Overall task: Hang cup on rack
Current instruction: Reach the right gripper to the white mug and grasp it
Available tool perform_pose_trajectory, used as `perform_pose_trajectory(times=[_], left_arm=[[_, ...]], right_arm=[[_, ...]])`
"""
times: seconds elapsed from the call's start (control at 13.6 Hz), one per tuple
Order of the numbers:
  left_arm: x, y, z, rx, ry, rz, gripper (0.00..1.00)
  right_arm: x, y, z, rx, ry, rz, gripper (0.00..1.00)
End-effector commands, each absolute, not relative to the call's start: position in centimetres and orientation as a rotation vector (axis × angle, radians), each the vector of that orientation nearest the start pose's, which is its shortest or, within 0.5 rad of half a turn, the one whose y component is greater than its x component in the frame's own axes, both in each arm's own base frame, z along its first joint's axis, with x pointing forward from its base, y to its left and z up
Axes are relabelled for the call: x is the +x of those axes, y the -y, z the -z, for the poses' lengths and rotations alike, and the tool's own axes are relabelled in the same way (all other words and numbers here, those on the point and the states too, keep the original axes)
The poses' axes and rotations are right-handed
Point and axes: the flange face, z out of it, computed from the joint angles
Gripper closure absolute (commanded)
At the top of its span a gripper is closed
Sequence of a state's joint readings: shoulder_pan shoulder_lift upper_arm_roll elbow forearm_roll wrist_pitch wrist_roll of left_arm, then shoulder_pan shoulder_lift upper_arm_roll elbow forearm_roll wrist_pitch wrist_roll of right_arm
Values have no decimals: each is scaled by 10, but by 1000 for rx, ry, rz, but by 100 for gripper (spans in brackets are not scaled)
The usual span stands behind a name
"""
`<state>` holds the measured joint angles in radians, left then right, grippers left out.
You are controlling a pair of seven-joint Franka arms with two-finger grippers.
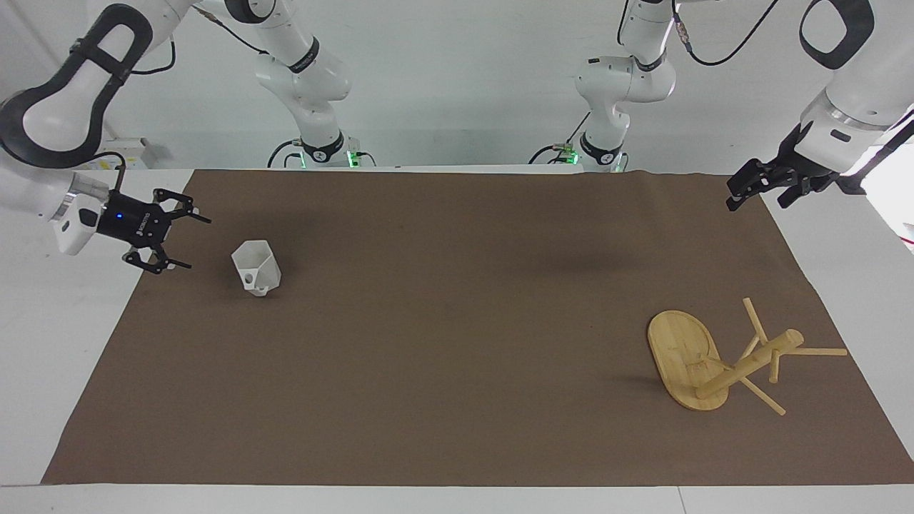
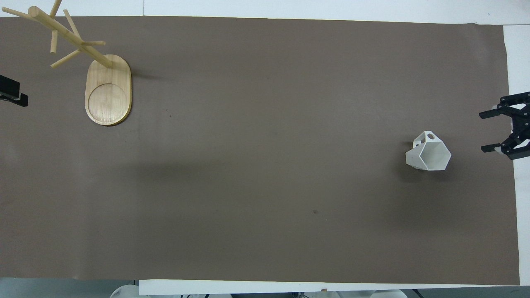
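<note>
Reaching for the white faceted cup (image 1: 255, 268) should go gently: the right gripper (image 1: 175, 239), fingers spread and empty, hovers over the brown mat's (image 1: 457, 343) edge beside it. The cup stands upright at the right arm's end, handle turned away from the robots. Gripping the wall and leaving the handle free would suit the bamboo mug tree (image 1: 721, 360), well apart. The left gripper (image 1: 760, 187) waits; its fingers are open

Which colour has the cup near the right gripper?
The cup is plain white; the overhead view shows it best.
</note>
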<state>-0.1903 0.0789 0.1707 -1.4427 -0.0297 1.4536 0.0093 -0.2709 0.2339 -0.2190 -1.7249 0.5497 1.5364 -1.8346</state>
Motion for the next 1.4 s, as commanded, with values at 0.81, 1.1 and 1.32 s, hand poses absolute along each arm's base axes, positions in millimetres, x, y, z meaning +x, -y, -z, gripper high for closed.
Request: perform_pose_trajectory(times=[0.81, 1.1, 1.32], left_arm=[[561, 17, -631, -3162, -30, -99, 0], [561, 17, -631, -3162, -30, -99, 0], [561, 17, -631, -3162, -30, -99, 0]], right_arm=[[496, 265, -247, -1456, 1617, 976, 0], [499, 245, -238, -1429, 1606, 1002, 0], [497, 235, -233, -1413, 1605, 1011, 0]])
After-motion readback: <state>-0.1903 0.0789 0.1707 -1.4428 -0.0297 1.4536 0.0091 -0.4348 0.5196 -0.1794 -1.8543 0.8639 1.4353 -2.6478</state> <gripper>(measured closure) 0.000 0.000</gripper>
